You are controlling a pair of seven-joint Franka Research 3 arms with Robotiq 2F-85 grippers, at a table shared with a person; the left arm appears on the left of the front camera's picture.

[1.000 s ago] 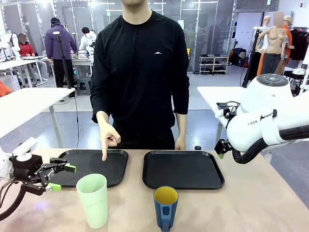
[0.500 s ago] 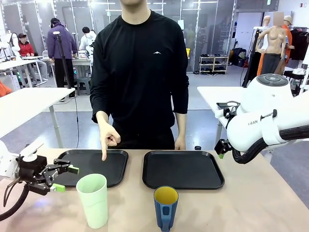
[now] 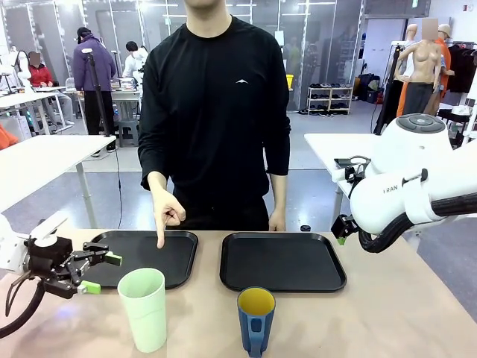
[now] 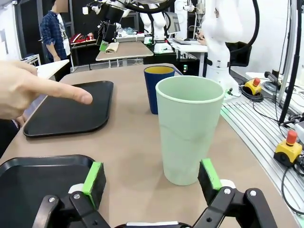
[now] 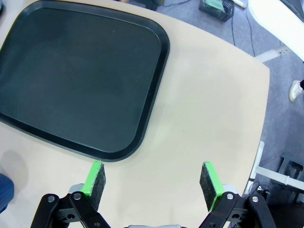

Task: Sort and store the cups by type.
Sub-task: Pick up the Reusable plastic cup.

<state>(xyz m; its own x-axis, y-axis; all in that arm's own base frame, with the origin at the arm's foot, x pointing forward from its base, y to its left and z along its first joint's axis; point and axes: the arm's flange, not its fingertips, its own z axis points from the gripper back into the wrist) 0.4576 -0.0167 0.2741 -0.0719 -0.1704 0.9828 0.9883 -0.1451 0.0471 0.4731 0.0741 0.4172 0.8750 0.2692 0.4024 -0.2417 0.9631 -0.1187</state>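
The tall mint-green tumbler stands upright near the table's front edge. The dark blue mug with a yellow inside stands to its right, handle toward me. My left gripper hovers open just left of the tumbler, fingers pointing at it. In the left wrist view the tumbler stands a little beyond the open gripper, toward the right pad, with the mug behind it. My right gripper hangs open above bare table beside the right tray's corner.
Two black trays lie side by side, the left tray and the right tray. A person stands at the far side, one hand pointing a finger down at the left tray. My right arm is raised at the right.
My left gripper has edged slightly right toward the tumbler. The cups, the person's hand and the right arm have not moved.
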